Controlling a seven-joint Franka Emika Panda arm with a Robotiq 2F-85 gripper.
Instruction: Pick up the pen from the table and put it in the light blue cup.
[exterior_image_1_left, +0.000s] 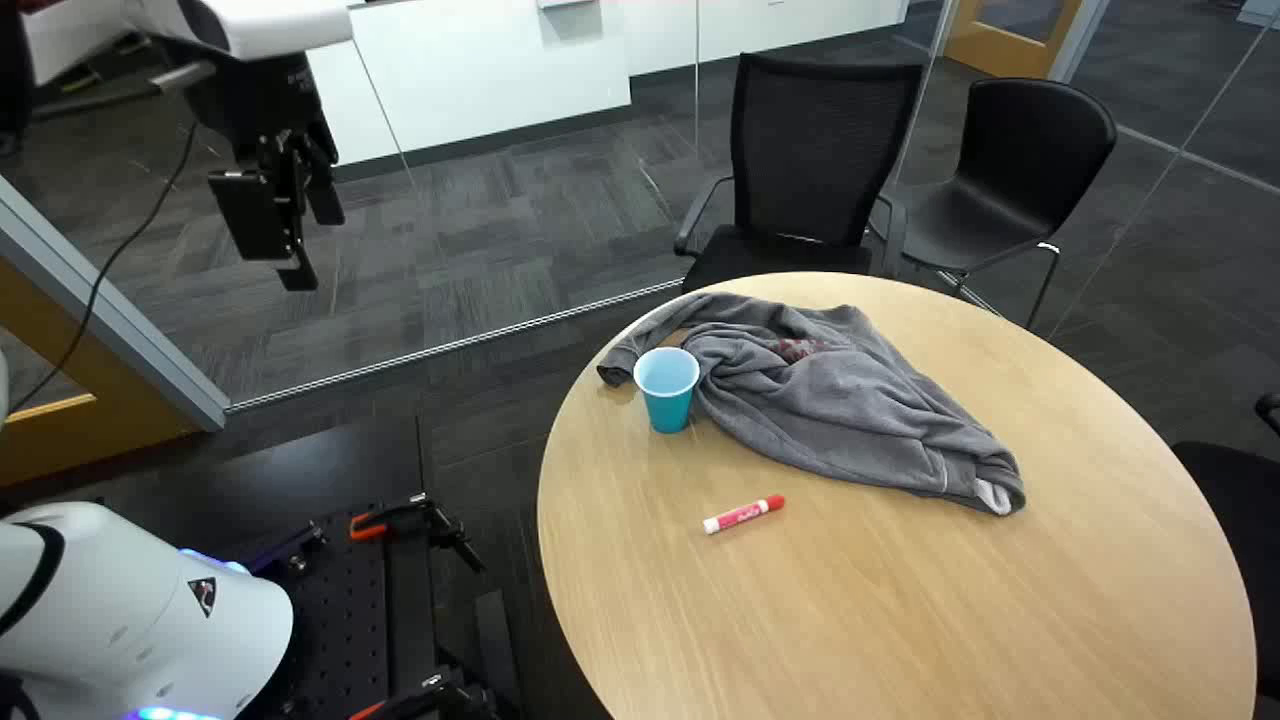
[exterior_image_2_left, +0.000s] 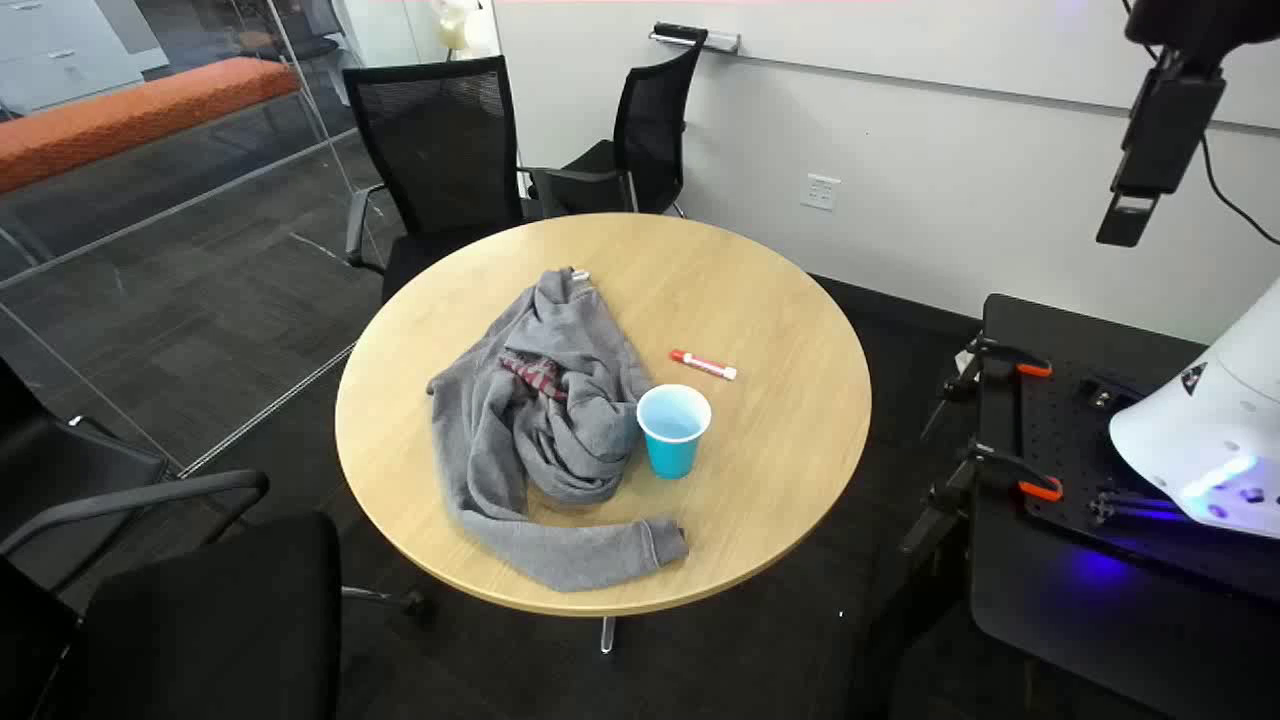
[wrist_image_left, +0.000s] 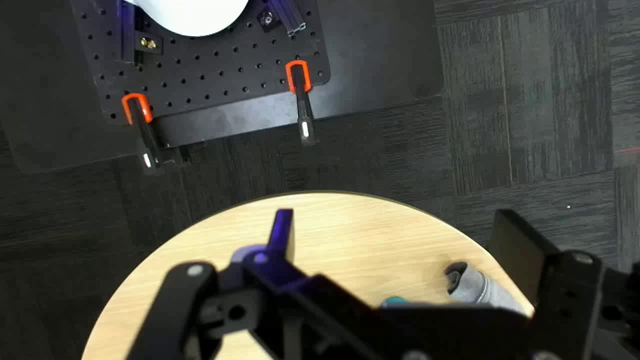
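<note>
The gripper (wrist_image_left: 395, 222) is hanging with its jaws apart; in an exterior view we are seeing the pen (exterior_image_1_left: 744, 514) lying on the table (exterior_image_1_left: 920, 600), at five o'clock from the light blue cup (exterior_image_1_left: 668, 408).

Cup (exterior_image_1_left: 668, 408) on table (exterior_image_1_left: 900, 600)—perhaps against garment (exterior_image_1_left: 820, 410)

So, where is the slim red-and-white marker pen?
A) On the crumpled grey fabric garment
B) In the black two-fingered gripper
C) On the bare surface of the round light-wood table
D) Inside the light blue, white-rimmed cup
C: in both exterior views, the marker pen lies directly on the round table, apart from the cup and the garment.
</note>
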